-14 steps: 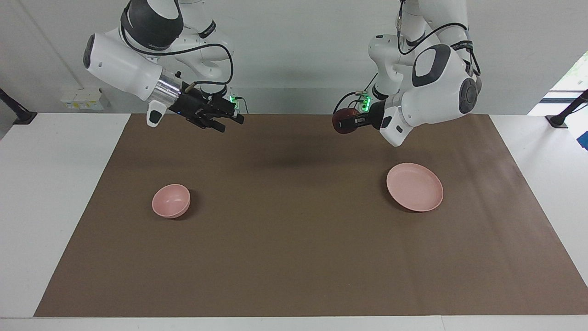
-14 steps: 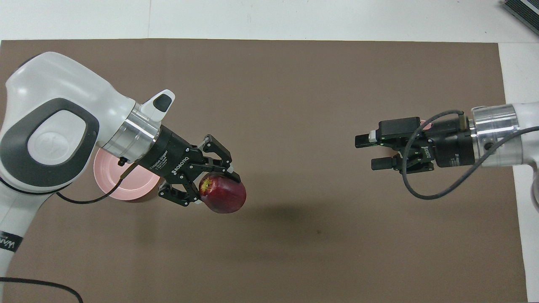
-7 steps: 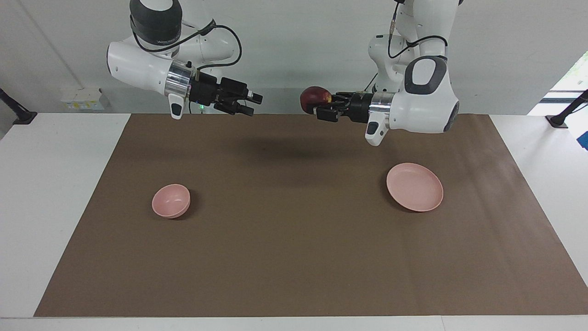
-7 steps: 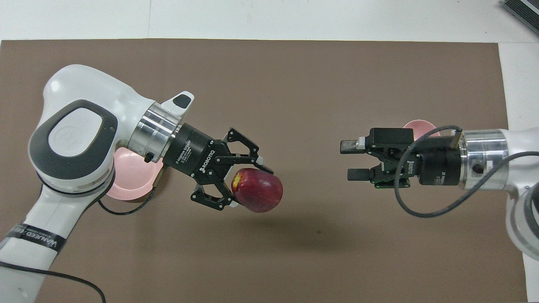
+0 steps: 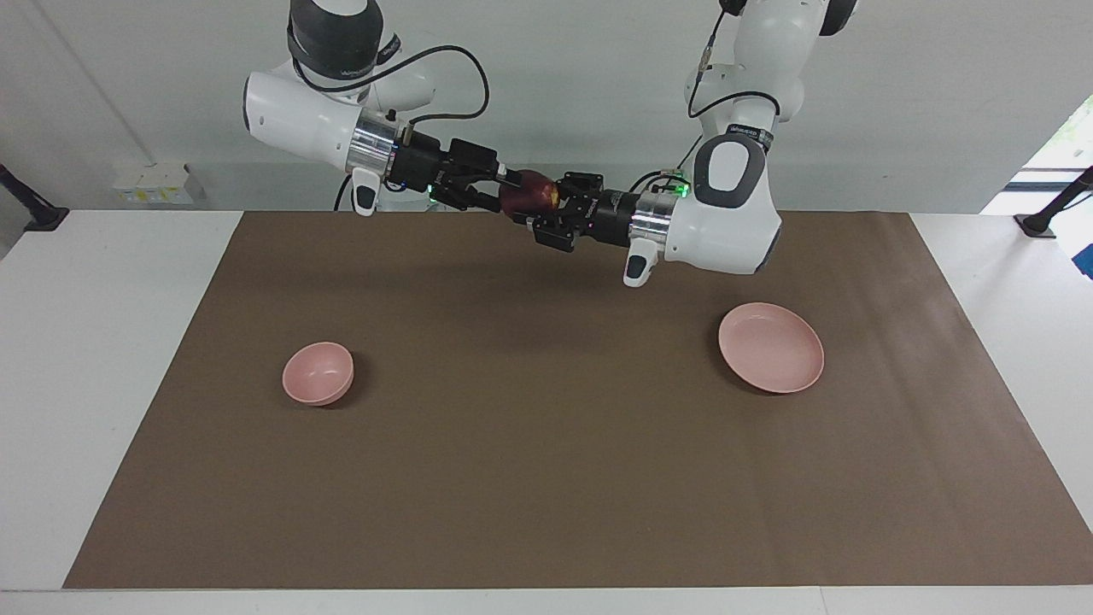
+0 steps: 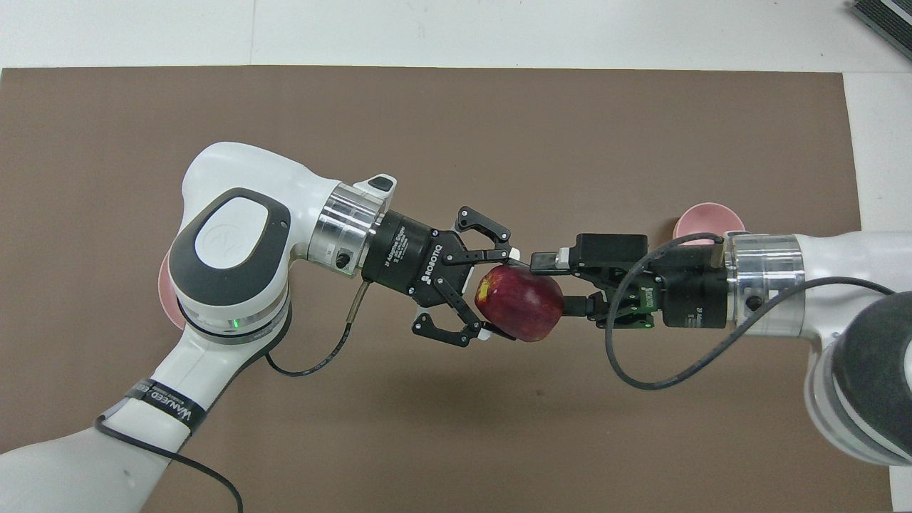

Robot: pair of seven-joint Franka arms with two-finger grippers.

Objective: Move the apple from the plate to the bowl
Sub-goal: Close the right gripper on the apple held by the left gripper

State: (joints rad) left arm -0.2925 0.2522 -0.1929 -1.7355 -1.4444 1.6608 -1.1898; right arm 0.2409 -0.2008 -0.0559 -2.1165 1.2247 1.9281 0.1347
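My left gripper (image 6: 484, 299) has its jaws pinching the small round dark red apple (image 6: 519, 304) high over the middle of the brown-covered desk (image 5: 546, 478). My right gripper (image 6: 552, 283) has its jaws spread around the apple's free side, not yet closed as far as I can tell. The fruit looks firm, smooth and rather slippery, so I judge a hold across its widest part safest. The shallow pale pink plate (image 5: 771, 347) sits empty toward the left arm's end, and the small deep pink bowl (image 5: 318, 372) waits toward the right arm's end.

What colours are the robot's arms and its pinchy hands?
Both arms are glossy white with dark grey patches and silver wrist rings. The left gripper and right gripper are black, with black cables looping off them. White lettering marks the left one, and small green lights glow.
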